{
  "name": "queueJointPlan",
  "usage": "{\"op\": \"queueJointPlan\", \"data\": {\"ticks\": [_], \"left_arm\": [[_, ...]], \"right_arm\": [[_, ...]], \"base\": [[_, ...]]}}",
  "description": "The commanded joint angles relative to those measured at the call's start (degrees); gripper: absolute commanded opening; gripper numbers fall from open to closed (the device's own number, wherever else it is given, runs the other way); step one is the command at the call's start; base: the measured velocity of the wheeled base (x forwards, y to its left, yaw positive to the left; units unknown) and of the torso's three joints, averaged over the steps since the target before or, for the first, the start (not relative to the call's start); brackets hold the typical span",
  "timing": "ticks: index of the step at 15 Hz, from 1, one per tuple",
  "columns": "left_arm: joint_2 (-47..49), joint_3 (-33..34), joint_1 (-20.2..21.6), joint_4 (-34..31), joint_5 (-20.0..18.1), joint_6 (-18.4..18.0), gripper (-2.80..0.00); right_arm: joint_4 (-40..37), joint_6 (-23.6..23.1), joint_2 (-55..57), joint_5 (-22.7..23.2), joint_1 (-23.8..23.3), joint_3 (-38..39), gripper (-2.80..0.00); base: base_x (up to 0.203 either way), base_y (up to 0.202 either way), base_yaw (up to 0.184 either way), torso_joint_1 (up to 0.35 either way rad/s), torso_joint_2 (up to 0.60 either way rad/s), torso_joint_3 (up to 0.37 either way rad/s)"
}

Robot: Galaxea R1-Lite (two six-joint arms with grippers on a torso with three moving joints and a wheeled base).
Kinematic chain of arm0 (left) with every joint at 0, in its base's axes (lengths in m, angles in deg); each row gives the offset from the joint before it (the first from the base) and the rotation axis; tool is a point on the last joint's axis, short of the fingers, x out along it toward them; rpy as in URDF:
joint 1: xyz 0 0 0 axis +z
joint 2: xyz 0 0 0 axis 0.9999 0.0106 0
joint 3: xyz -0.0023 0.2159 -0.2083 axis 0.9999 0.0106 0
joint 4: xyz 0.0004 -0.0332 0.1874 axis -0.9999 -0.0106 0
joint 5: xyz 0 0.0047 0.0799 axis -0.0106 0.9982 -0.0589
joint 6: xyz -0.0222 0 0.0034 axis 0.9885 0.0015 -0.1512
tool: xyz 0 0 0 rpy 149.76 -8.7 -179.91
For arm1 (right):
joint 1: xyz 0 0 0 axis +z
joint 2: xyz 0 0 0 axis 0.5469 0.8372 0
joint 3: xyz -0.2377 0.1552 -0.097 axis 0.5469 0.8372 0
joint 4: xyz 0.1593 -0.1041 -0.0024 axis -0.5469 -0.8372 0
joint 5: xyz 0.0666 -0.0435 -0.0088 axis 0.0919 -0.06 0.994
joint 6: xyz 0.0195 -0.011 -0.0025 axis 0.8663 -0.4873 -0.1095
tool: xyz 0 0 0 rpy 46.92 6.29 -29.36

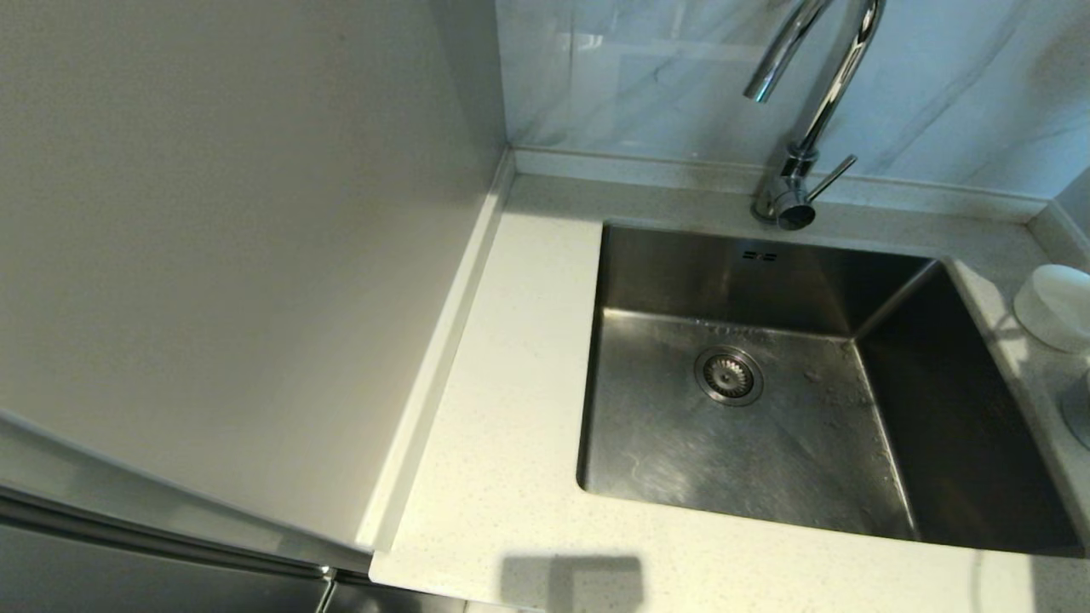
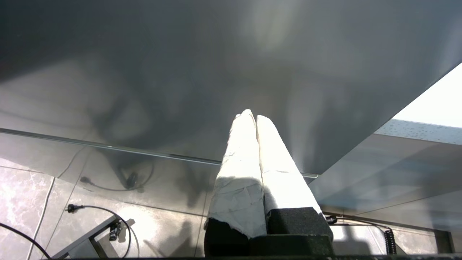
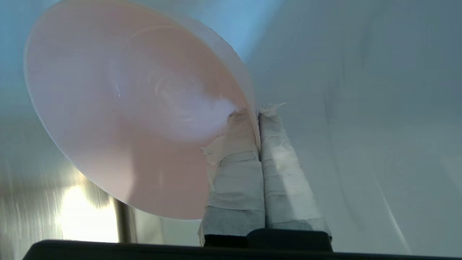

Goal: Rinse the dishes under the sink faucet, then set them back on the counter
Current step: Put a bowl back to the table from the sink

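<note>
Right hand: the right hand (image 3: 259, 119), its fingers wrapped in pale tape, was closed tight on the rim of a pale pink round bowl (image 3: 133, 108); one finger lay inside the rim, the other outside. It did not show in the head view.
Pink bowl: it filled the upper left of the right wrist frame, tilted on edge, its hollow facing the camera.
Left hand: the left hand (image 2: 255, 117), also tape-wrapped, had its fingers pressed together with nothing between them; it hung centre frame before a grey glossy panel (image 2: 202, 72), tiled floor (image 2: 43, 202) and loose black cables (image 2: 97, 209) at lower left.
Sink: the rectangular brushed stainless-steel sink (image 1: 681, 460) took up the centre and right of the head frame, with a round metal drain strainer (image 1: 728, 375) in its floor and two small overflow slots (image 1: 758, 254) in its back wall.
Faucet: the shiny chrome gooseneck faucet (image 1: 800, 111) stood at upper right behind the basin, its thin lever pointing right.
Worktop: the off-white speckled stone worktop (image 1: 502, 409) surrounded the sink.
Other bowls: a white round bowl (image 1: 1054, 306) sat upside down at the right edge, a greyish round dish (image 1: 1080, 413) just below it, cut off by the frame.
</note>
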Motion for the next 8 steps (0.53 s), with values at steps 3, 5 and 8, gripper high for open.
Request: {"op": "queueJointPlan", "data": {"ticks": [3, 5, 8], "left_arm": [[-0.18, 0.0, 0.01, 0.02, 0.04, 0.02, -2.8], [-0.18, 0.0, 0.01, 0.02, 0.04, -0.06, -2.8], [-0.18, 0.0, 0.01, 0.02, 0.04, 0.02, -2.8]], "right_arm": [[-38.26, -14.42, -5.77, 8.01, -17.15, -0.61, -2.8], [-43.27, -24.22, -7.59, 14.1, -25.05, 2.83, -2.8], [-45.5, -32.61, -8.18, 16.62, -32.34, 7.03, -2.8]], "base": [[0.0, 0.0, 0.0, 0.0, 0.0, 0.0], [0.0, 0.0, 0.0, 0.0, 0.0, 0.0], [0.0, 0.0, 0.0, 0.0, 0.0, 0.0]]}}
